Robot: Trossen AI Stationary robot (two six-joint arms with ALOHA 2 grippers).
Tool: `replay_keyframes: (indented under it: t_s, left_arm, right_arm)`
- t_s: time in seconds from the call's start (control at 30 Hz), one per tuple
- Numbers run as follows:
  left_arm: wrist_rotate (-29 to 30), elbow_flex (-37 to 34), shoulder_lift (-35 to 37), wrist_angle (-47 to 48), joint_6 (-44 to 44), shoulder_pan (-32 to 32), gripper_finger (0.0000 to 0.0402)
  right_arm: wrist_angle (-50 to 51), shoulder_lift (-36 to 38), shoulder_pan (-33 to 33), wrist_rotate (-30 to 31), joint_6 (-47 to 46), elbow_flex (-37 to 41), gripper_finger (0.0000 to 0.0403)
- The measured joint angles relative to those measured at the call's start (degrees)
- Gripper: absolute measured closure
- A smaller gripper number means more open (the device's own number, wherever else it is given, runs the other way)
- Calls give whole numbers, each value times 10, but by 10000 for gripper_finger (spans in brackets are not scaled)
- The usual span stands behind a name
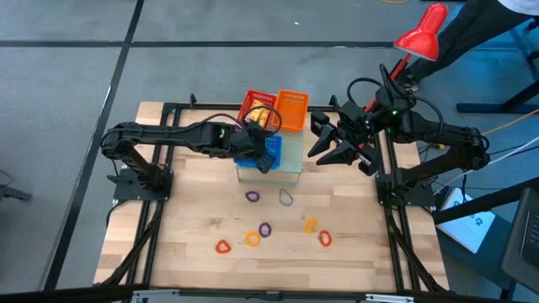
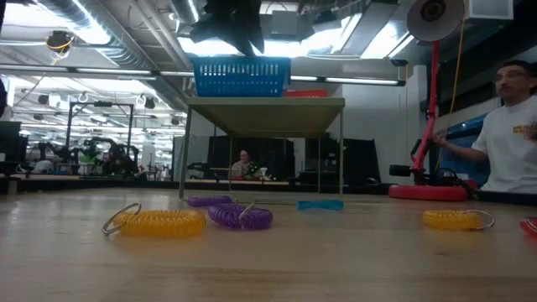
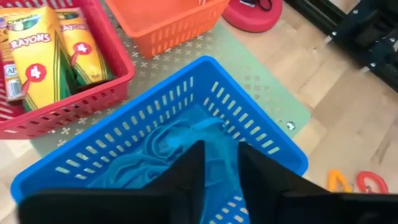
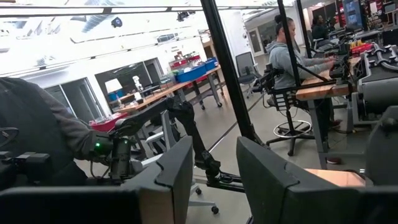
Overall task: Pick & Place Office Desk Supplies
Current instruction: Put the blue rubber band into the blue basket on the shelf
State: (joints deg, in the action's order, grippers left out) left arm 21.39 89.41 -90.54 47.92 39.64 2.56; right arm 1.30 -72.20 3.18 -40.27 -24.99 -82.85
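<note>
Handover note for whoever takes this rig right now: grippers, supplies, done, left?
Left gripper: open, over the blue basket, which holds crumpled soft blue items.
Right gripper: open, empty, raised at the table's right rear.
Red basket: crayon boxes inside. Orange basket is beside it.
Left on the table: two purple coils, a blue-grey one, two orange, two red.
</note>
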Motion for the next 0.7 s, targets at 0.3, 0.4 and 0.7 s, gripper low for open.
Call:
replay_keyframes:
  t_s: [0.3, 0.4, 0.7]
  left_arm:
    - [13, 0, 0, 7, 2, 0, 235]
    - [33, 1, 0, 6, -3, 1, 229]
    - [146, 47, 75, -137, -56, 64, 229]
  right_arm:
    - [0, 0, 0, 0, -15, 0, 275]
    - [0, 0, 0, 0, -64, 0, 275]
    - [9, -2, -8, 84, -106, 0, 275]
